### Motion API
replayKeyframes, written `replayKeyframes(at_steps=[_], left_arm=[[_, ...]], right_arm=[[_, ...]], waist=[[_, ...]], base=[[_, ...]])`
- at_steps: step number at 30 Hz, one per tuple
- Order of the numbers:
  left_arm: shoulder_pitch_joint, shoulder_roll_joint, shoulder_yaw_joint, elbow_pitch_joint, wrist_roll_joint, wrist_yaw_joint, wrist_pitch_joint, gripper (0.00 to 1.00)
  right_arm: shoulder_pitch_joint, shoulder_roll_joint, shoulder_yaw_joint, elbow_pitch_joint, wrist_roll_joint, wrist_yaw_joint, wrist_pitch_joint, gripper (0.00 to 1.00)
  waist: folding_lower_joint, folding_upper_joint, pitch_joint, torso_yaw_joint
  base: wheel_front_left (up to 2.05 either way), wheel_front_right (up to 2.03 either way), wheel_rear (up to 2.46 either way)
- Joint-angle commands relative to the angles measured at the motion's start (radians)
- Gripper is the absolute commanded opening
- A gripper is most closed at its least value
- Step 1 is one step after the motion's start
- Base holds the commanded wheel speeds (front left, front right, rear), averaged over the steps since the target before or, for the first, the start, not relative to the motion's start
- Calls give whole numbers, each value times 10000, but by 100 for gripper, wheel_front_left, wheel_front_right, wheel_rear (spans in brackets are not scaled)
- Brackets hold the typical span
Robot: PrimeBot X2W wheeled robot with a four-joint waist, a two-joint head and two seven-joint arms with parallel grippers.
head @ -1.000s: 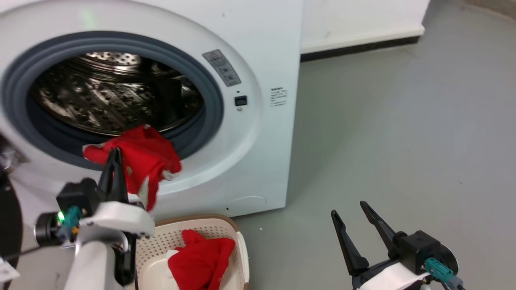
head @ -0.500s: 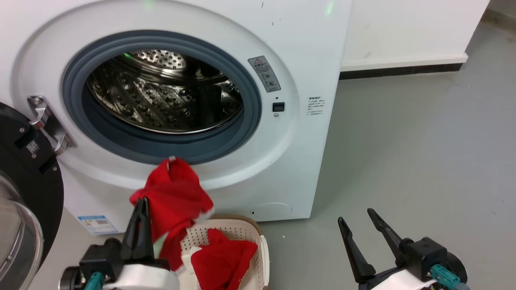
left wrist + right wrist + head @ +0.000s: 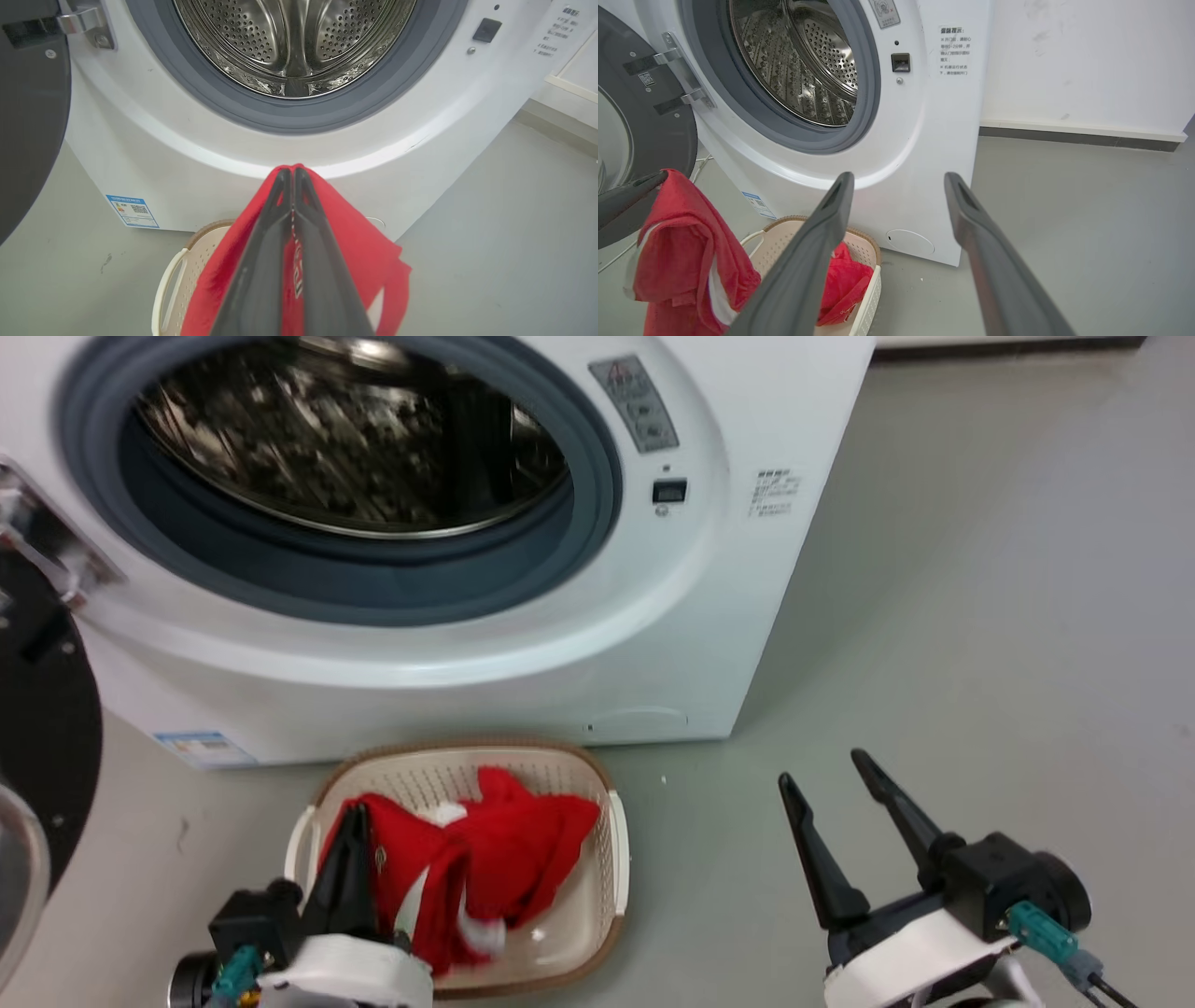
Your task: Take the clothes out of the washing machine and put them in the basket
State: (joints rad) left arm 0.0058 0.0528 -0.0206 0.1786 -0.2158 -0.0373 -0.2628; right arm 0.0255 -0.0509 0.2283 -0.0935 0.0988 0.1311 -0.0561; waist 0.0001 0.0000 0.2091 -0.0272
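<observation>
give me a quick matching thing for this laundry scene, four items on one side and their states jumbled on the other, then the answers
Column A
1. left gripper
2. right gripper
3. washing machine drum
4. basket

Column B
a. open, holding nothing
b. shut on the held red garment
c. no clothes seen in the part that shows
d. has a loose red garment lying in it

Pairs: 1-b, 2-a, 3-c, 4-d
</observation>
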Motion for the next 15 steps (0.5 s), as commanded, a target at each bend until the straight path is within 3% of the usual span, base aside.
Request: replayKeyframes(at_steps=[1, 15], left_arm=[[-288, -12, 84, 37, -4, -39, -28, 0], [-2424, -27, 706, 2343, 285, -564, -26, 0]], right_arm=[[-227, 15, -23, -67, -14, -7, -35, 100], [-1436, 15, 266, -187, -175, -7, -286, 100]], waist=[[-1, 0, 821, -80], [-1, 0, 3576, -371]], base=[[0, 0, 0], [0, 0, 0]])
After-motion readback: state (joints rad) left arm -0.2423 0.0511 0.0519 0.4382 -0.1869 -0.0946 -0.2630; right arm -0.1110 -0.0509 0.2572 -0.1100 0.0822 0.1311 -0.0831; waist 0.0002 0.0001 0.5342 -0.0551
